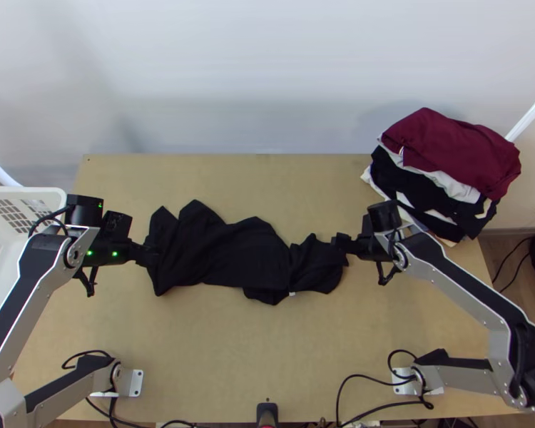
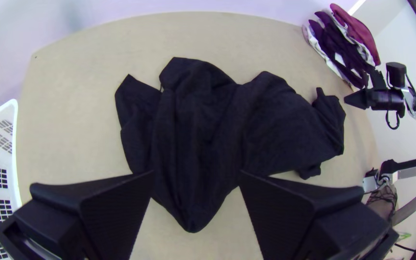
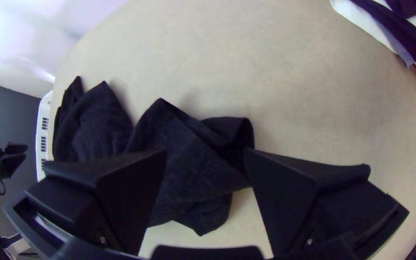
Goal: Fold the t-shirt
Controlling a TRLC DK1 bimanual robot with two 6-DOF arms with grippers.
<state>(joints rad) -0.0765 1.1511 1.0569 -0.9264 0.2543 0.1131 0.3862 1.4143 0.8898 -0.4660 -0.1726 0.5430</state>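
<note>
The top view is bright, with diffuse light over the table (image 1: 267, 342). Soft shadows dim the wall (image 1: 267, 71) toward ten and two o'clock. The pole (image 1: 531, 115) gleams at two o'clock; green lights (image 1: 115, 254) glow between eight and nine. The shirt (image 1: 232, 253) is so dark that its folds nearly vanish. In the right wrist view, glare whitens the wall, and faint shadows fringe the shirt. Both wrist views bend the table's edges and darken at the corners.
</note>
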